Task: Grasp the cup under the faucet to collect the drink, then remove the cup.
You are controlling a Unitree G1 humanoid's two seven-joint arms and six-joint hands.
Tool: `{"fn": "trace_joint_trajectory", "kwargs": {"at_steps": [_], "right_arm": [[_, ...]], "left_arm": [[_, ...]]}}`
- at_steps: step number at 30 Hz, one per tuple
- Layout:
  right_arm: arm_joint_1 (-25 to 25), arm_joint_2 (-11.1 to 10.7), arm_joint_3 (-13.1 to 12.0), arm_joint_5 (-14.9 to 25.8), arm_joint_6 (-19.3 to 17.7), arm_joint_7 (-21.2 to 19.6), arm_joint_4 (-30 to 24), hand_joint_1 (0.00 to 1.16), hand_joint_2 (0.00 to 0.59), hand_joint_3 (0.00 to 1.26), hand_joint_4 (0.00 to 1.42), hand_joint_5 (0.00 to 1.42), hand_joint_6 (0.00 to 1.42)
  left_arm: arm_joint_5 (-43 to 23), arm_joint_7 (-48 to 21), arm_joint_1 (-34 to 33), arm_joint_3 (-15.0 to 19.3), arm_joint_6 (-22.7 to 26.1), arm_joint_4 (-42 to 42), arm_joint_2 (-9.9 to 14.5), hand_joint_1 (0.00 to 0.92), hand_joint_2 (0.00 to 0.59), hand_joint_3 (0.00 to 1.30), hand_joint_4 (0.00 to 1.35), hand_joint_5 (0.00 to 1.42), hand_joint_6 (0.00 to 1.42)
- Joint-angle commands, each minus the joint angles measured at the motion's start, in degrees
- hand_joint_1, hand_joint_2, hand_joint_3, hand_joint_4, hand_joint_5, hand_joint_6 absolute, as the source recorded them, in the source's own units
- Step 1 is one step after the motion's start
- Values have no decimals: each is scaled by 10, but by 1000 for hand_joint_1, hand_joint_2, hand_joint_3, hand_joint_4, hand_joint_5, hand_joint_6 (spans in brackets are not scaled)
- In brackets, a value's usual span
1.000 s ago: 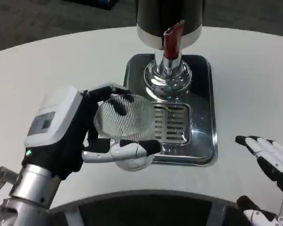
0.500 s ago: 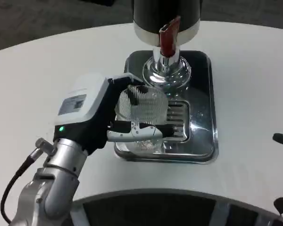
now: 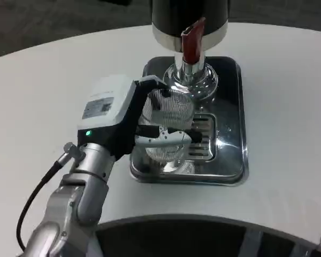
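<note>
White table, dark floor behind — cup going under the tap.

Left hand [image 3: 129, 119] is gripping the ribbed clear cup [image 3: 166, 128], fingers wrapping around its side, and holding it over the steel drip tray [image 3: 231, 160], just left of the slotted grate [image 3: 202, 140]. Cup is sitting close in front of the chrome faucet [image 3: 191, 79] with its red lever [image 3: 190, 42] on the black dispenser [image 3: 190, 16]; whether the base is resting on the tray or hanging just above it, I can't tell. Cup is looking empty. Risks as I'm judging them: rim seems a bit left of the spout, so the drink could be missing the cup and splashing onto the tray — also the ribbed wall could be slipping in the grip once it's filling and getting heavier, or the rim could be knocking the faucet body on the way in or out.
</note>
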Motion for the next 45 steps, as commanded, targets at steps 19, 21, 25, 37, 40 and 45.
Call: {"fn": "trace_joint_trajectory", "kwargs": {"at_steps": [19,21,25,37,40,45], "right_arm": [[75,-5,-94,87,8,-28,-7,459,466,34,0,0,0],[76,-6,-93,89,8,-30,-6,459,466,34,0,0,0],[74,-5,-91,96,8,-35,-4,459,466,35,0,0,0],[74,-8,-84,106,7,-43,-2,460,466,49,0,0,0],[75,-9,-84,108,7,-44,-2,460,466,52,0,0,0],[75,-11,-88,113,4,-44,-1,460,466,53,0,0,0]], "left_arm": [[14,113,-118,-88,2,161,-23,685,0,932,1020,1149,1424],[16,115,-113,-88,4,152,-20,671,0,912,991,1129,1424],[23,115,-100,-86,13,128,-9,647,0,876,891,1041,1413],[34,85,-86,-87,45,88,17,396,31,661,391,637,1119],[35,69,-88,-91,53,89,21,320,60,598,306,546,1033],[35,59,-89,-99,53,98,19,294,75,505,236,473,953]]}}
